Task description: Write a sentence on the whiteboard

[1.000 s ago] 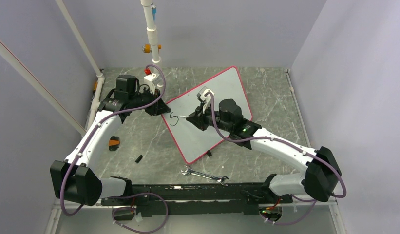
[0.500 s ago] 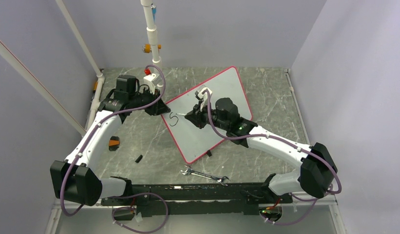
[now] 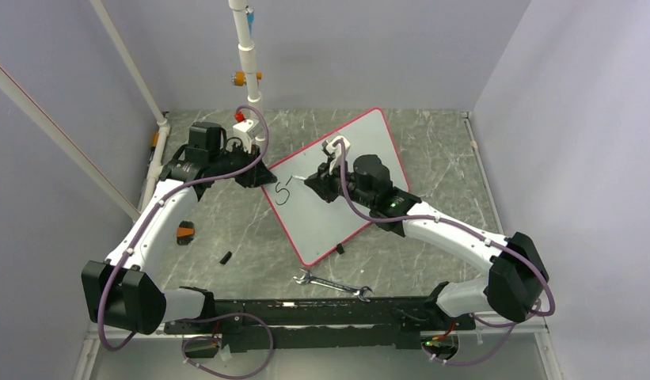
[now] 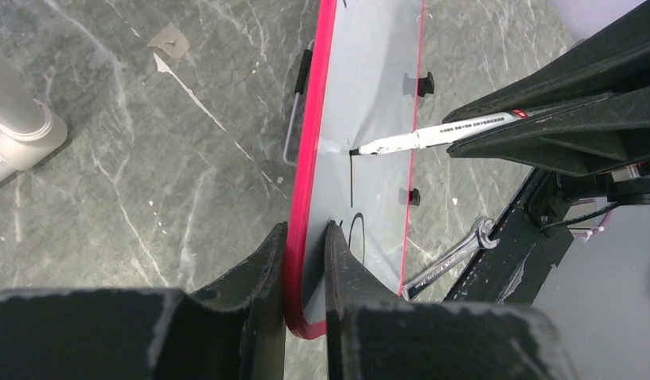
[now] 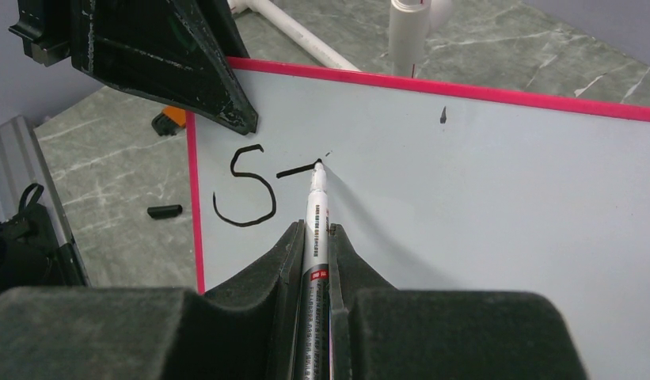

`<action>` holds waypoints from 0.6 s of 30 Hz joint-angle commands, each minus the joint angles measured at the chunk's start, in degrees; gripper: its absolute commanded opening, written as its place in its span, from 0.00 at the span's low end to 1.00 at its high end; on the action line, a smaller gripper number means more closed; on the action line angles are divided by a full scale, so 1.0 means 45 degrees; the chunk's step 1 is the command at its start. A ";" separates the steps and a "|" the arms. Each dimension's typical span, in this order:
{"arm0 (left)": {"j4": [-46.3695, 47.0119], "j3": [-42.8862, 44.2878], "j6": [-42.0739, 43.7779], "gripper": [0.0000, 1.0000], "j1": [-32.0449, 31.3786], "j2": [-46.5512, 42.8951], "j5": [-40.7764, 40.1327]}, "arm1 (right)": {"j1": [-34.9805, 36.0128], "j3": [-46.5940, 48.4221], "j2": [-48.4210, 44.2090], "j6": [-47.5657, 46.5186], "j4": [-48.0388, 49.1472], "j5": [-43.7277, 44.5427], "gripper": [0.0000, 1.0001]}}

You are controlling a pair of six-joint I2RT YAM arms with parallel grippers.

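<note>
- Nearest my bases a wrench lies on the table, and a small black piece, perhaps a cap, sits left of it. Both are apart from the board and I judge them to have no part in this.
- My right gripper is closed almost fully on a white marker. The barrel runs straight out between the fingers, which I judge keeps the tip steady and in my wrist camera's sight.
- The marker tip touches the whiteboard, which sits skewed mid-table on small black feet.
- Of the sentence only an "S" is done, plus a short stroke beside it that ends at the tip. I take that stroke for the start of the second letter, so nearly all the writing is ahead.
- My left gripper is pinched onto the board's red rim at the corner near the "S", one finger on each side. I judge this is to stop the board sliding under the pen.
- Farthest off, a white pipe stands upright by the back wall.
- I see no container anywhere; the board carries only ink.
</note>
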 commanded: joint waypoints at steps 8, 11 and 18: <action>0.0069 0.0046 0.1481 0.00 -0.0056 -0.0236 -0.1601 | -0.0120 0.0436 -0.1113 0.0202 0.0532 -0.0775 0.00; 0.0069 0.0035 0.1498 0.00 -0.0056 -0.0262 -0.1599 | -0.0120 0.0726 -0.0753 0.0239 0.0439 -0.0852 0.00; 0.0100 0.0004 0.1523 0.00 -0.0055 -0.0282 -0.1612 | -0.0104 0.1282 -0.0107 0.0362 0.0438 -0.0919 0.00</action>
